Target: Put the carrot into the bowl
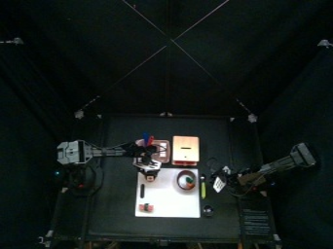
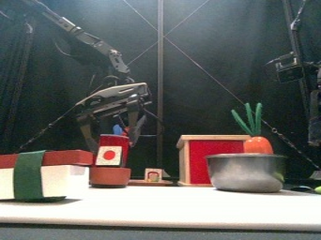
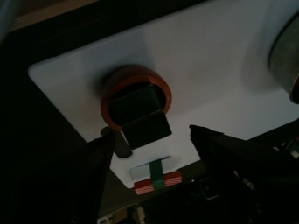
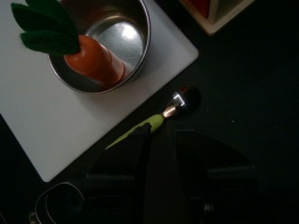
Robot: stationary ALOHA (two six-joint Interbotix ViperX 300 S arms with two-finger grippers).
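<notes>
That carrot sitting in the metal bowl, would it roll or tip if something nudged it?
The carrot leans against the bowl wall, so a nudge would probably topple it. Its tapered body likely rolls in a curve. The green top looks soft, probably floppy.

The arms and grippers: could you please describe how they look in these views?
Both arms are black and slender, with dark cables running along them. In the front view the left gripper has two curved black fingers under a pale grey housing. The right gripper has black fingers and a pale housing too. No markings are legible.
</notes>
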